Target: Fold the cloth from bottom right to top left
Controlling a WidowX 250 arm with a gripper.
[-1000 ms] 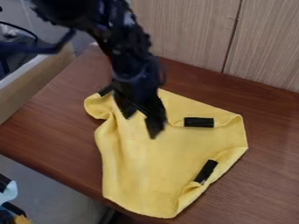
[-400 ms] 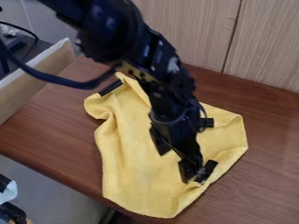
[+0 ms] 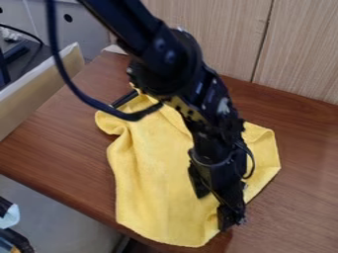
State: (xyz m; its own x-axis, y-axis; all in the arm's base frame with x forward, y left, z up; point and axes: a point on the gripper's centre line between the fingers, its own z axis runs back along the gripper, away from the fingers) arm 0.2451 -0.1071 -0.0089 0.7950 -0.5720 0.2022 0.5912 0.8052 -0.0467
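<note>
Text: none legible | Labels: none legible | Brands: none legible | Numbers: none legible | Signs: none legible in the scene pictured

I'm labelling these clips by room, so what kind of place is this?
Probably a lab or workshop corner: a black robot arm over a wooden table, with a yellow cloth spread on it.
</note>
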